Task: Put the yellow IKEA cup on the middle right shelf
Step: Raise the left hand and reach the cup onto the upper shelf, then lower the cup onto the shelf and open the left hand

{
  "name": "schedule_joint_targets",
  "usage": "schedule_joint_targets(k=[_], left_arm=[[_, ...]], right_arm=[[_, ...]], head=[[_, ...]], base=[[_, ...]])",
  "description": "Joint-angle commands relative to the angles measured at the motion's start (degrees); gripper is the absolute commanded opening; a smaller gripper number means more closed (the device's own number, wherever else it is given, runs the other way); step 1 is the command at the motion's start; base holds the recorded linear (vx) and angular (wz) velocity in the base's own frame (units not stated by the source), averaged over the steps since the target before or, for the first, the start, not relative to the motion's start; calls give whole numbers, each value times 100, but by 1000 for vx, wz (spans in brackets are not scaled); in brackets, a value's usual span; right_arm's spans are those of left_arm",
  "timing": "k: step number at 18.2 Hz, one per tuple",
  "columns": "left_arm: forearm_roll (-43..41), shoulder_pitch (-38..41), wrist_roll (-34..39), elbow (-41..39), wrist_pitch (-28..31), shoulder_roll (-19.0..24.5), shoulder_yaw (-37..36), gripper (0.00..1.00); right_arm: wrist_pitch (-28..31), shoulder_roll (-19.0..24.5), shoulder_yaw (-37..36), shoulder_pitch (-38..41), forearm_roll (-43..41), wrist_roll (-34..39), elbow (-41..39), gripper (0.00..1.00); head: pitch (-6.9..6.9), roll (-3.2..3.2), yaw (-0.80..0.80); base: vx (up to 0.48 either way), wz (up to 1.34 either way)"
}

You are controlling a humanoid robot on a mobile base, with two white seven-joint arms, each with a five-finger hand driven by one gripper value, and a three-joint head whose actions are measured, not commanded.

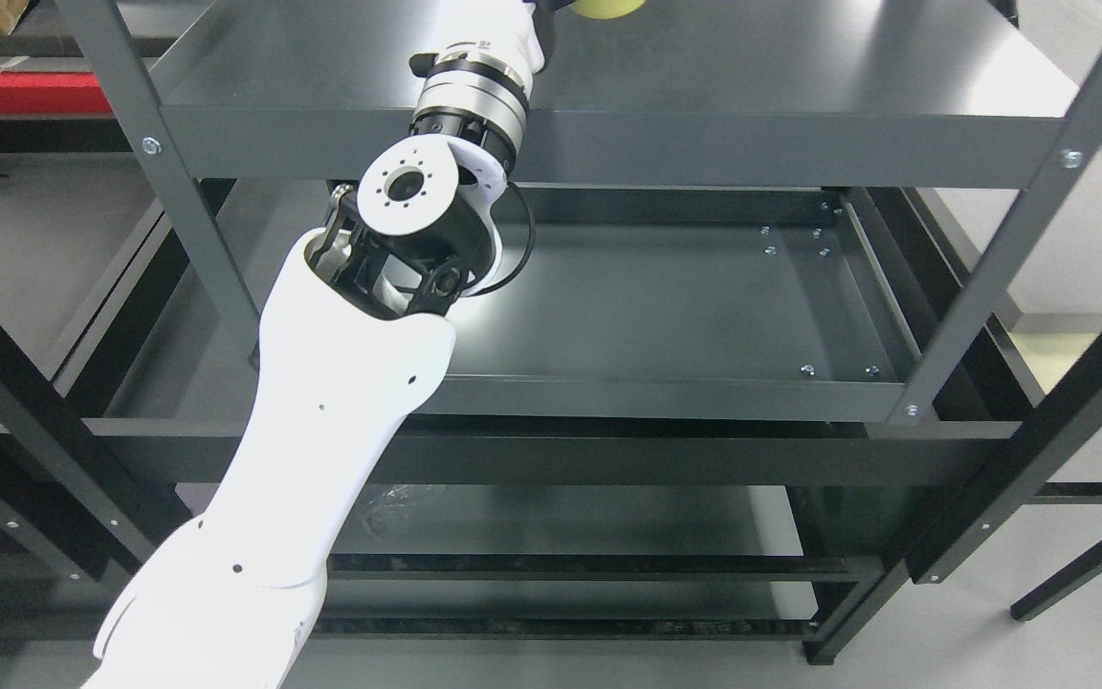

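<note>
While our head camera looks down through the rack, we log 1 arm and 1 task item at this moment.

Item 1, left arm [321, 421]: enters from the lower left, white shell, black elbow joint, silver wrist collar. It reaches up and forward over the upper shelf [800, 86], and its wrist runs out of the top edge. The hand itself is cut off by the frame, so we cannot tell whether it is closed round anything or not.

Item 2, yellow cup [608, 8]: only a pale yellow sliver shows at the top edge, just beside the wrist, above the upper shelf's surface. Whether it is held or standing on that shelf we cannot tell; its nearness to the wrist suggests, in our judgement, that the hand has hold of it or is about to.

Item 3, middle shelf [685, 316]: dark grey tray 1 level below, bare metal with a few bolt heads toward its right side. Nothing stands on the part we can see.

Item 4, lower shelf [561, 522]: visible beneath, partly behind crossbars.

Item 5, right arm: not in view.

Status, as we judge it: the cup is not yet at its goal. It sits 1 level too high, and the arm would need to clear the upper shelf's front lip before going under it toward the right of the middle shelf.
</note>
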Motion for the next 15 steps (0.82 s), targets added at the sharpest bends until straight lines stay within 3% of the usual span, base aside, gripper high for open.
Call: schedule_joint_targets(k=[1, 3, 7, 10, 15], left_arm=[[564, -267, 123, 359, 367, 100, -456, 3], [572, -267, 202, 377, 368, 100, -465, 9], [493, -258, 194, 377, 376, 100, -605, 43], [458, -241, 194, 377, 464, 100, -641, 61], [108, -232, 185, 438, 552, 100, -623, 78]], right_arm=[[9, -100, 97, 81, -141, -3, 1, 99], [9, -100, 97, 81, -141, -3, 1, 99], [9, -100, 97, 81, -141, -3, 1, 99], [9, -100, 97, 81, -141, -3, 1, 99], [9, -100, 97, 81, -141, -3, -7, 99]], head=[[0, 0, 0], [0, 0, 0], [0, 0, 0], [0, 0, 0], [0, 0, 0]], base=[[43, 27], [36, 54], [18, 18], [11, 12], [2, 2]])
